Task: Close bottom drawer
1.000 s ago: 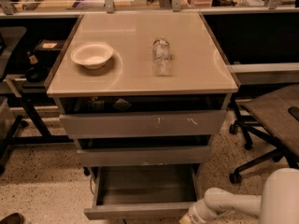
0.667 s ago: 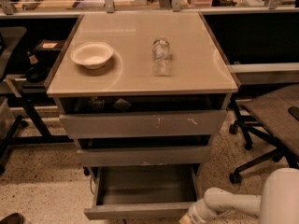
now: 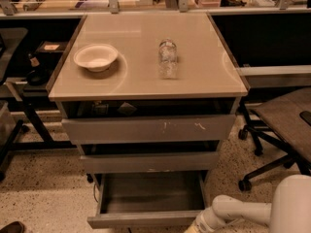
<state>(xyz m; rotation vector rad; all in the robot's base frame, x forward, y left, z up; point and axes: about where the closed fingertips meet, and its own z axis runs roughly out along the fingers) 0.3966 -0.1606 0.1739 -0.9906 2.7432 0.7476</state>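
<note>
The bottom drawer (image 3: pixel 146 220) of the grey cabinet is pulled out, and I can see its bare grey floor. Its plain front runs along the lower edge of the view. Above it sit the middle drawer front (image 3: pixel 150 162) and the larger scratched top drawer front (image 3: pixel 148 128), both slightly out. My white arm (image 3: pixel 243 210) reaches in from the lower right. My gripper (image 3: pixel 194 227) is at the bottom edge, just by the right end of the bottom drawer's front, and is mostly cut off by the frame.
On the cabinet's beige top stand a white bowl (image 3: pixel 95 57) and a clear plastic bottle (image 3: pixel 167 58) lying on its side. An office chair (image 3: pixel 282 125) stands to the right. Dark table legs (image 3: pixel 34 120) stand to the left. The floor is speckled.
</note>
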